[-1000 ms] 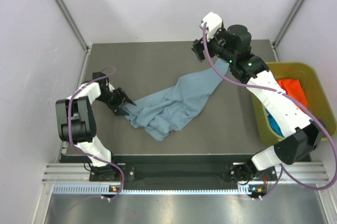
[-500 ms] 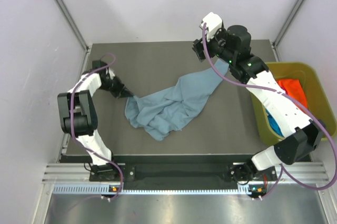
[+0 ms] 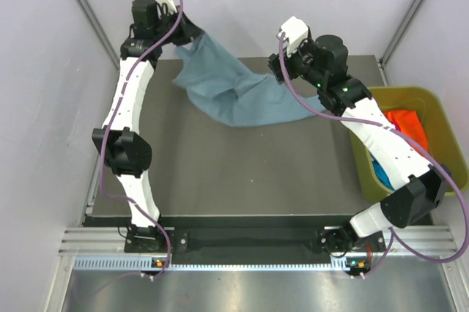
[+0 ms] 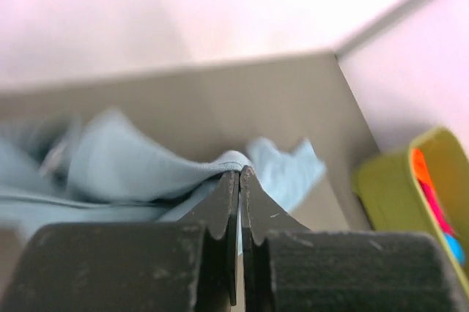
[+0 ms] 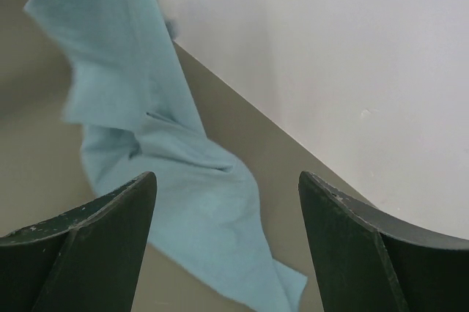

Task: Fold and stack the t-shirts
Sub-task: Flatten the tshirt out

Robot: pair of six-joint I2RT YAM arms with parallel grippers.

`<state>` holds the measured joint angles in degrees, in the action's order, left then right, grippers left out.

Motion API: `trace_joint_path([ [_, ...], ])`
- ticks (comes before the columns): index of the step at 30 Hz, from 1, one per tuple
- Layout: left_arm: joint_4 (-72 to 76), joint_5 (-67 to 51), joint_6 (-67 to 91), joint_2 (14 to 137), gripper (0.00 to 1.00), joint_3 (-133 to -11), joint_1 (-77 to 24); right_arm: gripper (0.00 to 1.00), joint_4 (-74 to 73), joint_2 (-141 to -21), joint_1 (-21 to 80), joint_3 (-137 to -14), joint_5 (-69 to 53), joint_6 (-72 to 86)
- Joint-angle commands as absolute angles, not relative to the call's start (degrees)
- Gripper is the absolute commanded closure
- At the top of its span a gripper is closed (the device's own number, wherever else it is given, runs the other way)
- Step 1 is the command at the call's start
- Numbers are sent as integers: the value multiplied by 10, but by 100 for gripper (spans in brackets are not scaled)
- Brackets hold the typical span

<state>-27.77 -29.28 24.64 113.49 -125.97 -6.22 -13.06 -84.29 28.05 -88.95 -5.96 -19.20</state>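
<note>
Grey-blue tee (image 3: 234,92) hangs over the far part of the table (image 3: 256,173), with its long axis running from the raised far-left end down toward the right. Your left gripper (image 3: 178,34) has its jaws pinched tight on that raised end. Your right gripper (image 3: 277,70) sits near the tee's right part, jaws wide and gripping nothing. An orange tee (image 3: 407,125) lies in the bin (image 3: 429,99) at the right.

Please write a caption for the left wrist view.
Left gripper shut on the grey-blue t-shirt, yellow-green bin behind.
</note>
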Motion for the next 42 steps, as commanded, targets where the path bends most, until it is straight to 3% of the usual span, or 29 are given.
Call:
trace_joint_path([
  [1, -175, -241, 196, 1088, 100, -1255, -47, 21, -110, -827, 279, -904, -55, -205],
  [4, -109, -190, 159, 1020, 100, -1203, -46, 22, -110, -821, 278, -898, -54, -204],
  [9, -97, -148, 108, 989, 100, -1229, -46, 22, -107, -820, 276, -903, -61, -193],
  [18, -103, -93, 76, 1056, 100, -1415, -46, 22, -101, -805, 264, -910, -62, -185],
  [24, -121, -185, 117, 1093, 100, -1393, -92, 21, -88, -781, 214, -884, -27, -165],
  [30, -265, -298, 134, 1186, 100, -1374, -205, 21, -86, -752, 142, -869, -12, -134],
  [34, -278, -333, 143, 1216, 100, -1336, -301, 21, -83, -724, 114, -852, 13, -137],
  [40, -259, -383, 206, 1245, 100, -1288, -366, 21, -89, -691, 85, -822, 4, -135],
  [41, -258, -387, 208, 1242, 95, -1280, -368, 21, -89, -686, 84, -817, 4, -135],
  [42, -260, -382, 207, 1234, 57, -1267, -369, 21, -91, -684, 83, -811, -15, -133],
])
